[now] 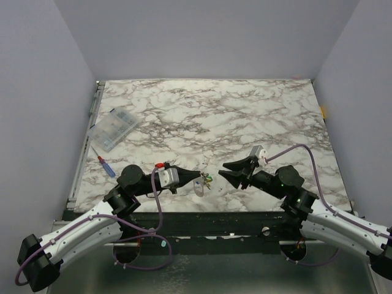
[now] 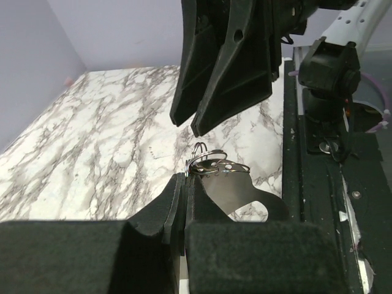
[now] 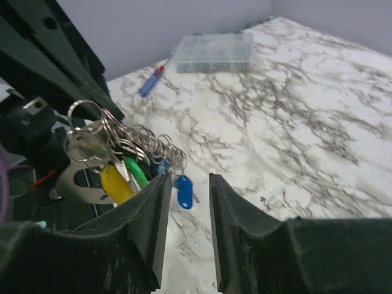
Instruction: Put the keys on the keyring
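My left gripper (image 2: 185,179) is shut on the keyring (image 2: 205,160), a bunch of thin wire loops held well above the table near its front edge. Several keys hang from the loops: a yellow-headed one (image 3: 115,184), a green one (image 3: 138,173) and a blue one (image 3: 184,191), beside a flat silvery metal tag (image 2: 245,193). My right gripper (image 3: 188,180) faces the bunch from the right, open. The blue key dangles just past its fingertips, close to the left finger, ungripped. In the top view the bunch (image 1: 206,179) sits between the left gripper (image 1: 197,177) and right gripper (image 1: 222,169).
A clear compartment box (image 1: 114,129) lies at the table's left side, with a red-and-blue screwdriver (image 1: 105,166) in front of it. Purple cables run along both arms. The table's dark front rail (image 1: 208,217) runs just below the grippers.
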